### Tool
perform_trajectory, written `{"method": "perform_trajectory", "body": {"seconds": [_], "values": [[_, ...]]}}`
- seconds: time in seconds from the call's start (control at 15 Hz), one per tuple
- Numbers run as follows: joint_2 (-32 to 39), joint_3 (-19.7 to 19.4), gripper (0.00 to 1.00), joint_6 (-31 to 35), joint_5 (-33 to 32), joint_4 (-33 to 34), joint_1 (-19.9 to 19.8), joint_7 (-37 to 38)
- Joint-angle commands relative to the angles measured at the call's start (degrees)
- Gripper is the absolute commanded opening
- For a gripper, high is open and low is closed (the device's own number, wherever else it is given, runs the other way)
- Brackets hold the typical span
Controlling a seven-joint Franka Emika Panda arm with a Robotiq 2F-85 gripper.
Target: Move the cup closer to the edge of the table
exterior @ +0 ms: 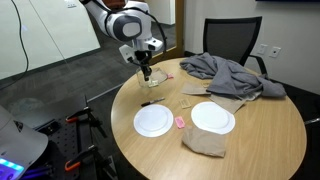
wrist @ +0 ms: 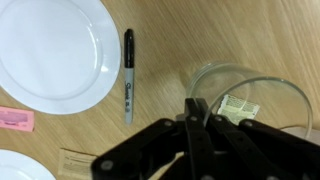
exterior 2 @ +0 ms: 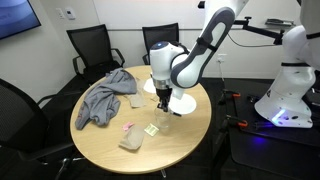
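Clear cup (wrist: 270, 95) just above tan wood surface (wrist: 250, 30), rim wall pinched between the narrowed fingers of the gripper (wrist: 195, 108). Black marker (wrist: 128, 70) just beside, white plate (wrist: 55, 50) beyond it, pink eraser (wrist: 14, 118) near; grey cloth (exterior: 225, 72) well apart.

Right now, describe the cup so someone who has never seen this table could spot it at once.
Just above the round tan table, look directly below the gripper, beside the black marker. The cup is the small clear tumbler, unlike the flat white plates nearby.
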Motion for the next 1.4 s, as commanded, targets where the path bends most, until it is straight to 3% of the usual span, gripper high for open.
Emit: {"method": "perform_trajectory", "body": {"seconds": [0.0, 0.8, 1.33], "values": [[-4.45, 1.79, 0.01, 3.01, 1.03, -6.02, -1.34, -1.96], [-3.63, 6.03, 0.01, 14.98, 5.71, -13.58, -2.78, -4.37], [-2.63, 3.35, 0.01, 16.55, 3.11, -13.57, 0.19, -1.75]]}}
